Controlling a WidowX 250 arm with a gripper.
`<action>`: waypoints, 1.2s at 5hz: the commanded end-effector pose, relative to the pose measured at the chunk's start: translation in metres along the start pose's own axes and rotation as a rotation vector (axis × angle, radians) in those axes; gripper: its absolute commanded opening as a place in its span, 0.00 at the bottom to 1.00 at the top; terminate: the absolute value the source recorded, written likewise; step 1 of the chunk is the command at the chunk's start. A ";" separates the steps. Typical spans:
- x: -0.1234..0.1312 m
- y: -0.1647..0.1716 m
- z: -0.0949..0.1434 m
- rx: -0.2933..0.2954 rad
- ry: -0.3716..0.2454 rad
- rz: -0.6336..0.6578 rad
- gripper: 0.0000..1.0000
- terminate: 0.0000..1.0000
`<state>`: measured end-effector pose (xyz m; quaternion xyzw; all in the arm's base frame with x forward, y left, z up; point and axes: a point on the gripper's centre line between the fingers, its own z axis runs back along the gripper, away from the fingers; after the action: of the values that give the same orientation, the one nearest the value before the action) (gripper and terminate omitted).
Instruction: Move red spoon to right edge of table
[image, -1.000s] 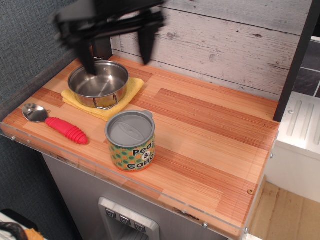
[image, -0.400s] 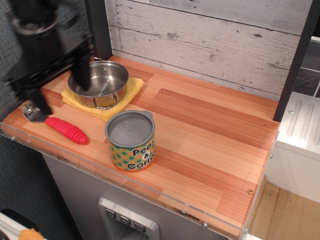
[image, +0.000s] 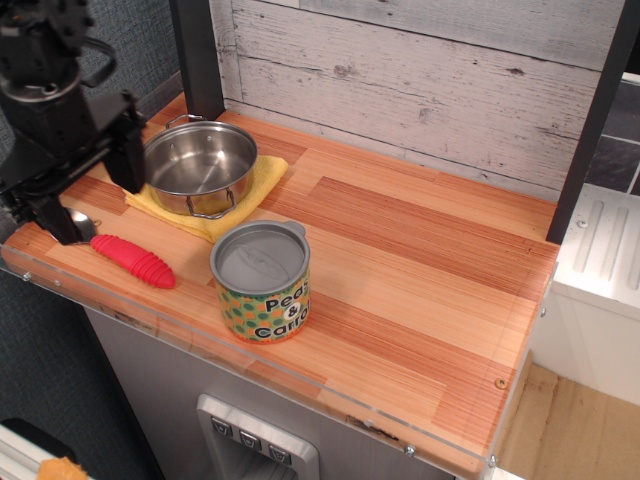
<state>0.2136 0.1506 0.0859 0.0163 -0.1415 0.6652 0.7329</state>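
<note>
The red spoon (image: 133, 260) lies near the front left corner of the wooden table (image: 420, 260), its ribbed red handle pointing right. Its silver bowl is mostly hidden behind one black finger. My gripper (image: 92, 195) is black and hangs open over the left end of the table, just above the spoon's bowl end. One finger (image: 52, 220) stands by the spoon's bowl, the other finger (image: 128, 160) is beside the pot. It holds nothing.
A steel pot (image: 200, 167) sits on a yellow cloth (image: 262, 180) at the back left. A "Peas & Carrots" can (image: 261, 282) with a grey lid stands right of the spoon. A black post (image: 197, 55) rises at the back left. A white unit (image: 600, 270) is beyond the right edge.
My gripper swung from above the pot leftward and down to the table's left end, over the spoon's bowl. The spoon, pot and can have not moved.
</note>
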 end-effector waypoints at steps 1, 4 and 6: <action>0.008 0.001 -0.020 -0.004 0.021 0.061 1.00 0.00; 0.010 -0.008 -0.050 0.041 0.022 0.101 1.00 0.00; 0.003 -0.007 -0.068 0.053 0.036 0.127 1.00 0.00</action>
<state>0.2360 0.1715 0.0165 0.0169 -0.0990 0.7166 0.6902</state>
